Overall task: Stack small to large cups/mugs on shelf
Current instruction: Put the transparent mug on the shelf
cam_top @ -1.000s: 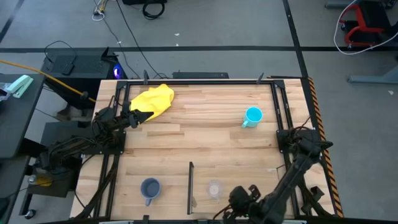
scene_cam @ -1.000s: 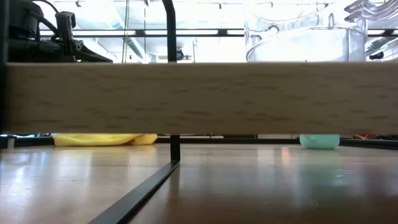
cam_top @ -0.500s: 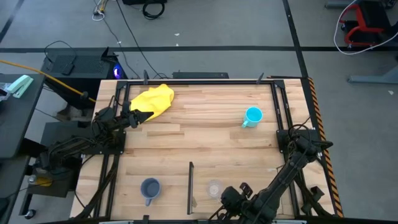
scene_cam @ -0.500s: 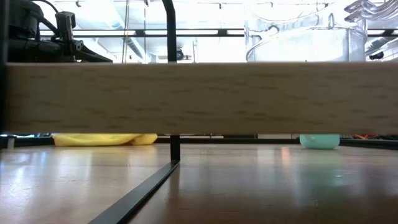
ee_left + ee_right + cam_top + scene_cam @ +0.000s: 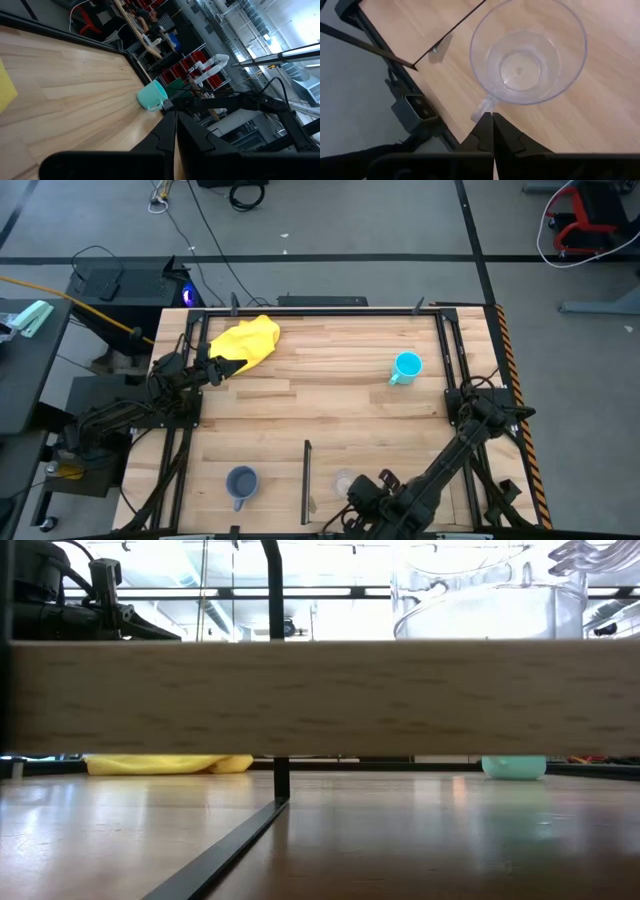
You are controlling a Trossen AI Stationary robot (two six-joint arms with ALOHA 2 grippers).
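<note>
A small clear plastic cup (image 5: 345,482) stands on the wooden shelf (image 5: 400,460) near the table's near edge, just right of the thin dark divider (image 5: 306,478). In the right wrist view the cup (image 5: 527,60) shows a small handle (image 5: 487,106). My right gripper (image 5: 492,120) is shut, its tips right at that handle. A grey-blue mug (image 5: 241,483) stands left of the divider. A cyan mug (image 5: 406,367) stands at the far right. My left gripper (image 5: 213,369) is shut and waits at the left. My right gripper's shut fingertips (image 5: 485,124) stand at the free end of the clear cup's small handle (image 5: 486,105), coming steeply down from the table's right-near side. I cannot tell whether they touch it. The cup stands upright on the wood.
A yellow cloth (image 5: 247,340) lies at the far left, beside my left gripper. Black frame rails (image 5: 447,350) run along the table's sides. The middle of the table (image 5: 320,395) is bare wood. In the low view a wooden plank (image 5: 320,695) crosses the picture.
My right gripper has gone along the near edge toward the table's left, closing on the clear cup's handle. Its fingers show shut now.
</note>
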